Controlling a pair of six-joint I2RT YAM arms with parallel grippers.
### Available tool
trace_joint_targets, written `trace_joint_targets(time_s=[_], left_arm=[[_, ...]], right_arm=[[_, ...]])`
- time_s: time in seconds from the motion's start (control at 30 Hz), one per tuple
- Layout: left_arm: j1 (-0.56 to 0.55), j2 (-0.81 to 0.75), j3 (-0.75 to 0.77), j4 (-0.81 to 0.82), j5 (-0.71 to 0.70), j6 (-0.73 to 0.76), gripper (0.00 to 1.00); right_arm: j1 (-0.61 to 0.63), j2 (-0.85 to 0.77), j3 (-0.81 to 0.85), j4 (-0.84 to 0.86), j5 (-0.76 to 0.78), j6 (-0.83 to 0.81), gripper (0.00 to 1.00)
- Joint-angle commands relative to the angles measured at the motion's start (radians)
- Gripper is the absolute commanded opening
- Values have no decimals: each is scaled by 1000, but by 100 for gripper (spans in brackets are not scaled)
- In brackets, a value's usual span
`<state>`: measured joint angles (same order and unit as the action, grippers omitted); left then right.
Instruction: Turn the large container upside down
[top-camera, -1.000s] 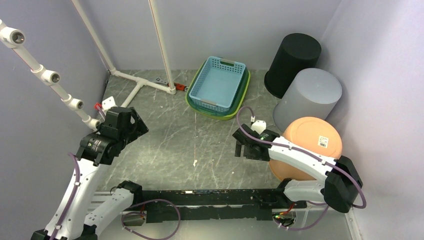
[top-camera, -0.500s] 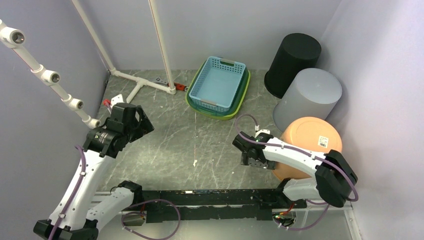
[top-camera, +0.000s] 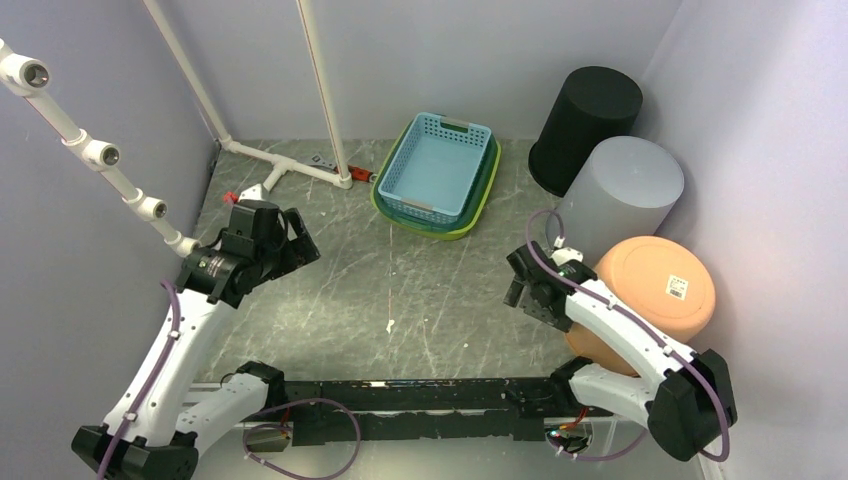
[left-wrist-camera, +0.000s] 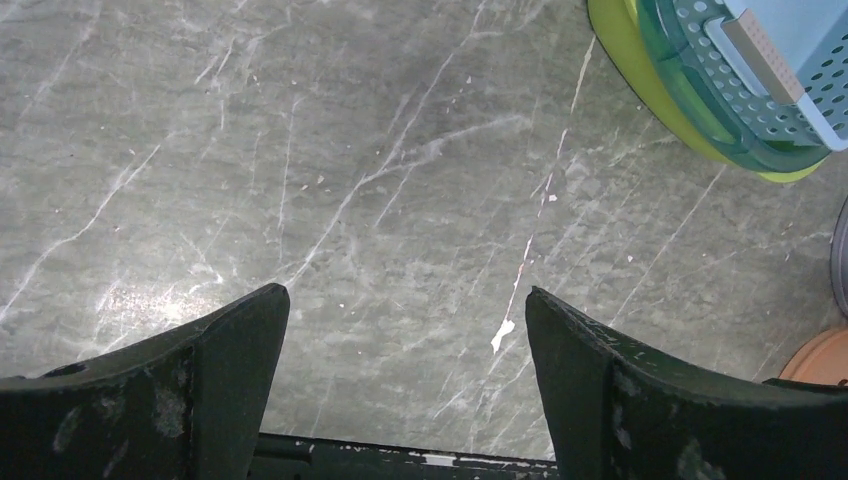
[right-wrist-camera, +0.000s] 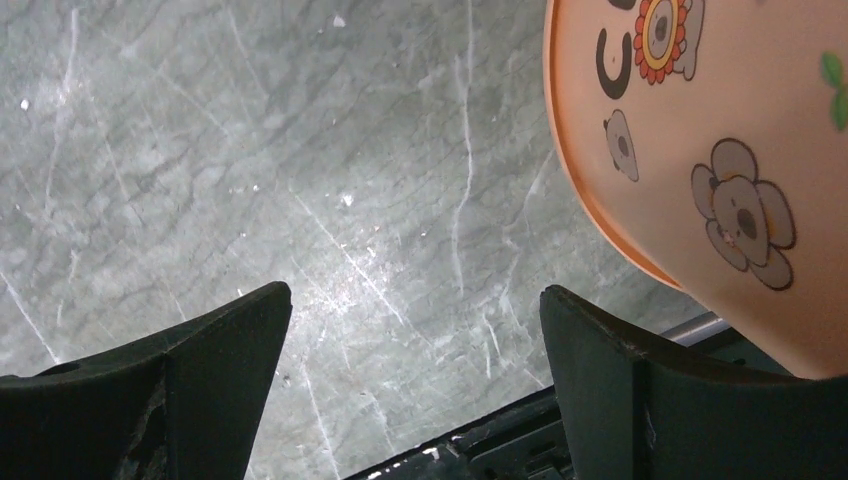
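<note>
The large orange container (top-camera: 650, 300) stands bottom-up at the right, its flat base with a white sticker facing up and a little tilted. Its printed side wall shows in the right wrist view (right-wrist-camera: 720, 150), and its edge in the left wrist view (left-wrist-camera: 815, 360). My right gripper (top-camera: 517, 280) is open and empty just left of the container, above the floor; its jaws stand wide apart in the right wrist view (right-wrist-camera: 412, 295). My left gripper (top-camera: 303, 243) is open and empty over the left part of the floor, and shows in the left wrist view (left-wrist-camera: 405, 295).
A grey bin (top-camera: 618, 195) and a black bin (top-camera: 585, 125) stand bottom-up behind the orange one. Stacked blue and green baskets (top-camera: 438, 172) sit at the back middle, also in the left wrist view (left-wrist-camera: 740, 90). White pipes (top-camera: 285, 165) stand at back left.
The orange container has shifted right, toward the wall. My right gripper has swung right. My left gripper has moved right.
</note>
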<state>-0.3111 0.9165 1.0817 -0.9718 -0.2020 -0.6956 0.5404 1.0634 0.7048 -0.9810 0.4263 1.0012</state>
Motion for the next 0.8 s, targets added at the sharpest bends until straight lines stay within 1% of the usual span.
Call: trace_joint_targets(time_s=[0.0,0.17,0.43,0.53,0.6,0.77], left_arm=[[-1,17,1,34,42,13,93],[-2,20,1,37,44,18,93],[-1,34,-7,62,71,27,93],[-2,45,-19,74,92,28,93],[-1,50,-26,84,104,30,93],[-2,66,-30,96,122,41,93]], right_arm=[[-59,-3,2,28,-19,-48,100],[-85,-12,24,50,-41,-88,100],[-83,-38,48,156,-205,-231,99],[-65,-42,80,199,-286,-256,96],[-33,-26,126,212,-295,-249,96],[65,88,277,205,-227,-245,96]])
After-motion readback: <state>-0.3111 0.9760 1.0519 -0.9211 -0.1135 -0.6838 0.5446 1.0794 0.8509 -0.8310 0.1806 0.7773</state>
